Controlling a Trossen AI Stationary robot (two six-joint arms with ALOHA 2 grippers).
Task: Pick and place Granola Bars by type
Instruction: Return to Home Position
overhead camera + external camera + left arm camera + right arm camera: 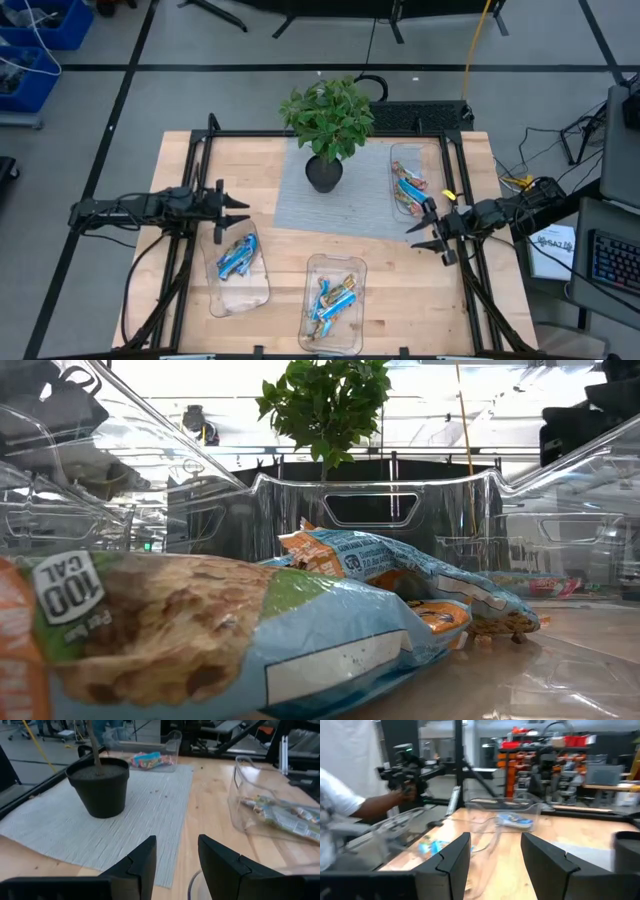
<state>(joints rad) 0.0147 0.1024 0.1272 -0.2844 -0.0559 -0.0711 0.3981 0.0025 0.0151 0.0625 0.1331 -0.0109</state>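
- Bars (237,257) lie in three trays (245,296): one just beside the left end effector (242,212), one just beside the right end effector (416,236), one between them.
- Both are spread open, holding nothing.
- Pull both arms back slowly, bumping no tray.

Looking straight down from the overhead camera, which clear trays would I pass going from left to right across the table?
Left tray → middle tray, nearest the table's front edge → right tray, farther back. Each one holds granola bars.
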